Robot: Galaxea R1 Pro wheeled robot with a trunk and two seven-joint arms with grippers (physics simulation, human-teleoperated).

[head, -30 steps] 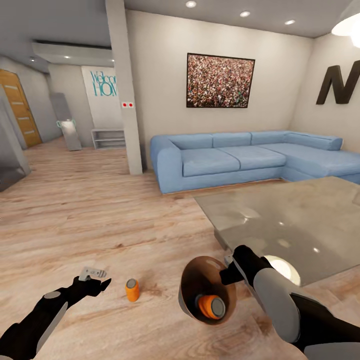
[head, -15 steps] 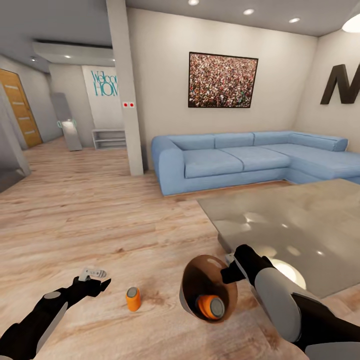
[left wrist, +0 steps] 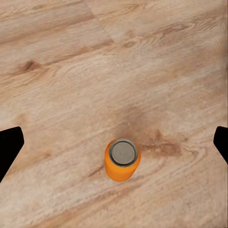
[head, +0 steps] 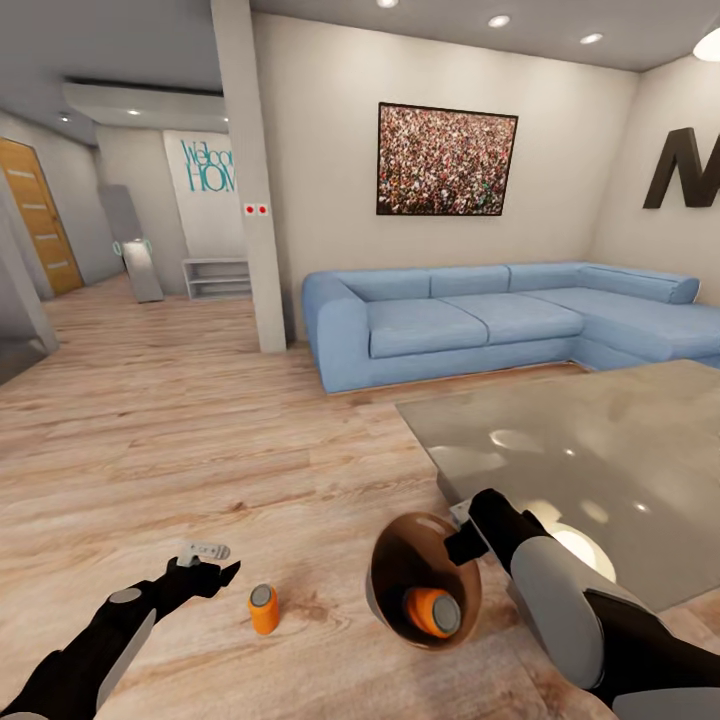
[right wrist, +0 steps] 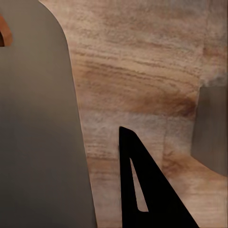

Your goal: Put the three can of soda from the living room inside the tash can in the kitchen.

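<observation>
An orange can of soda with a grey top stands upright on the wood plank floor. In the left wrist view this can sits between the two black fingertips, apart from both. My left gripper hovers open just left of it. The tash can hangs tilted above the floor, brown inside showing, with another orange can lying in it. My right gripper is shut on its rim. In the right wrist view the bin's grey wall runs beside one black finger.
A glass-topped low table stands close on the right behind the right arm. The long blue sofa lines the back wall. A pillar stands at centre left, with a hallway and wooden door beyond.
My left gripper has moved right, closer to the can on the floor. The tilted bin in my right gripper has shifted slightly right. The head view has shifted a little.
</observation>
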